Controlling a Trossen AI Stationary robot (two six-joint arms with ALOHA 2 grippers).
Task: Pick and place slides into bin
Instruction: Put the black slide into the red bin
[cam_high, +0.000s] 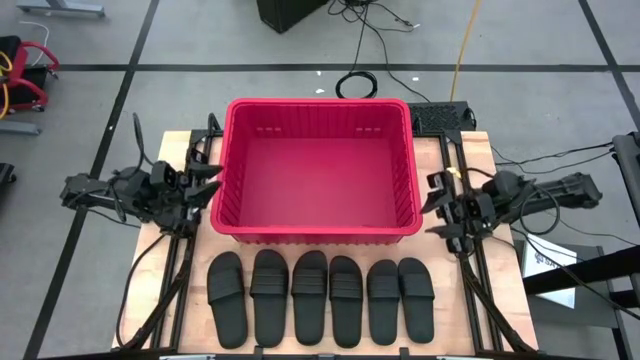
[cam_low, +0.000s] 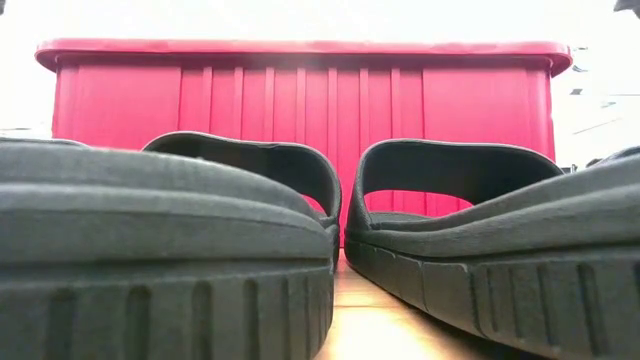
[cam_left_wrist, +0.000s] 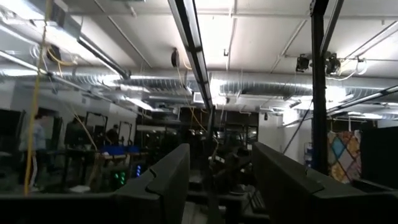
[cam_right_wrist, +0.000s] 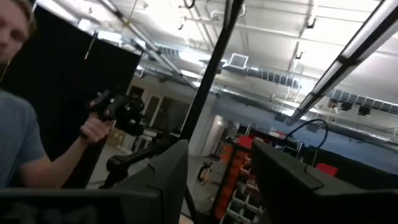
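Slides (cam_high: 320, 298), six matching black rubber sandals with ribbed straps, are lined up side by side on the near edge of my wooden table (cam_high: 500, 300), none picked yet. Biggest thing out there is the large red slotted plastic bin (cam_high: 316, 232), sitting empty just behind the row, probably so each drop is a short hop. My left gripper (cam_high: 207, 183) is parked beside the bin's left wall and my right gripper (cam_high: 440, 205) beside its right wall, both with fingers spread and holding nothing, clear of the sandals.
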